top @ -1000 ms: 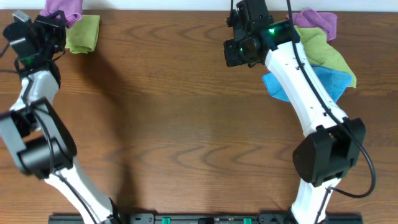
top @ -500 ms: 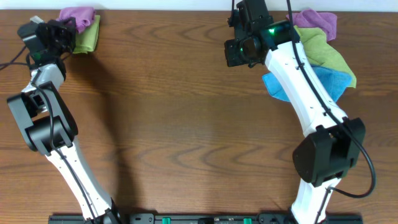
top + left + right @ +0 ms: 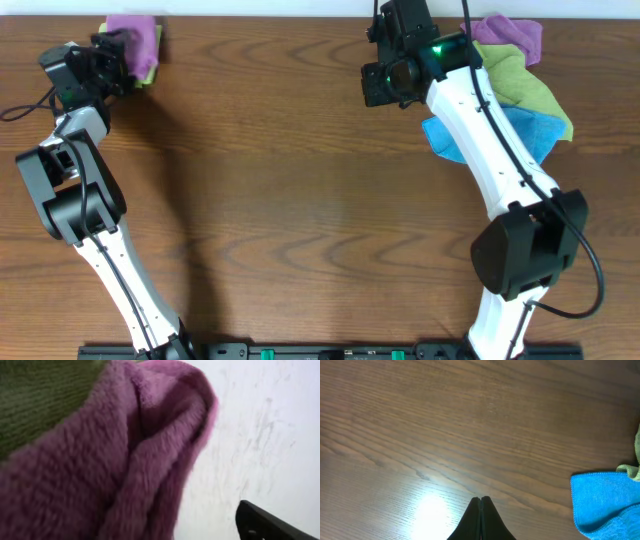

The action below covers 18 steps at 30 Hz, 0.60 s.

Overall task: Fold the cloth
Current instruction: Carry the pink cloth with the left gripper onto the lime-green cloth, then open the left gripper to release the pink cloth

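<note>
A folded purple cloth [image 3: 135,40] lies at the far left corner of the table, on top of a green cloth [image 3: 151,70] that shows only at its edge. My left gripper [image 3: 116,55] is right against it and stands open. In the left wrist view the purple cloth [image 3: 125,460] fills the left side over the green cloth [image 3: 40,395], and one dark finger [image 3: 265,524] shows far to the right. My right gripper [image 3: 380,92] hovers over bare wood at the back, its fingertips [image 3: 480,499] pressed shut on nothing.
A loose pile of cloths sits at the back right: purple [image 3: 512,35], green [image 3: 525,85] and blue [image 3: 520,130]. The blue cloth's corner [image 3: 605,502] lies just right of my right gripper. A white wall [image 3: 265,435] stands behind the table's far edge.
The left gripper carried the purple cloth rightward onto the green cloth, then opened and let it go. The right arm has not moved.
</note>
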Each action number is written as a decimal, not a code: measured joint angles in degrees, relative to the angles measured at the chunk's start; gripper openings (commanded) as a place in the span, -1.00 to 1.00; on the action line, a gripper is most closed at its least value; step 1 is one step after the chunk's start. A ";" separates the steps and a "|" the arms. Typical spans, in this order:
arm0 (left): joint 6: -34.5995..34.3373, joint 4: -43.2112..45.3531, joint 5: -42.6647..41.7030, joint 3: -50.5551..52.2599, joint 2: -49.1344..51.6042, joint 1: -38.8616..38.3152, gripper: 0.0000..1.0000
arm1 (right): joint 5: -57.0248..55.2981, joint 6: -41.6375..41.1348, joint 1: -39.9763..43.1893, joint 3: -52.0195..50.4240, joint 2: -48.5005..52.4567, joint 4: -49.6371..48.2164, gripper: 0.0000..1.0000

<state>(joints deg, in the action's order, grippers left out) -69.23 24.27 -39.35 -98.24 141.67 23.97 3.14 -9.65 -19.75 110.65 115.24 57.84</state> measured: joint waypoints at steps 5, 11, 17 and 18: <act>0.00 -0.44 -4.13 0.00 0.00 1.57 0.91 | 0.02 -0.26 0.00 0.00 0.00 0.07 -0.97; 0.00 -0.48 -9.66 0.00 0.00 5.18 0.92 | 0.00 -0.33 0.00 0.00 0.00 0.07 -0.97; 0.00 -2.47 -14.29 -0.11 0.00 8.02 0.91 | 0.02 -0.42 0.00 0.00 0.00 0.09 -0.97; 0.09 -3.58 -14.69 -0.11 0.00 8.35 0.91 | 0.02 -0.42 0.00 0.00 0.00 0.07 -0.97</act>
<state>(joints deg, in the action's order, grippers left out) -69.14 20.69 -54.04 -98.35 141.67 32.32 3.16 -10.07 -19.75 110.65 115.24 57.91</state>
